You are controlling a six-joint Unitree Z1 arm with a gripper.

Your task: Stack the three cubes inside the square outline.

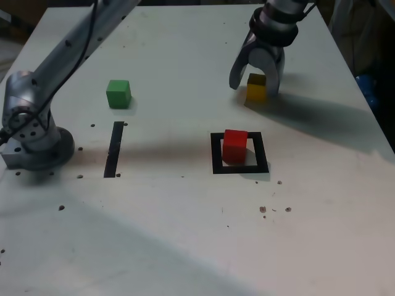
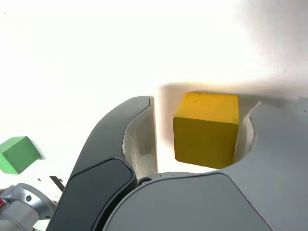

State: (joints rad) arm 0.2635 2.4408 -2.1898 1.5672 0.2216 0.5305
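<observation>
The yellow cube (image 1: 257,92) (image 2: 207,127) rests on the white table at the far right of the exterior view. My gripper (image 1: 254,86) (image 2: 202,103) is lowered over it, open, with one finger on each side; the wrist view shows a gap between the cube and one finger (image 2: 139,130). The red cube (image 1: 234,145) stands inside the black square outline (image 1: 239,168), toward its left edge. The green cube (image 1: 118,94) (image 2: 18,154) sits alone on the exterior view's left.
A narrow black strip (image 1: 113,149) lies on the table below the green cube. The arm's base (image 1: 34,132) stands at the exterior view's left edge. Small dark specks dot the table (image 1: 185,246).
</observation>
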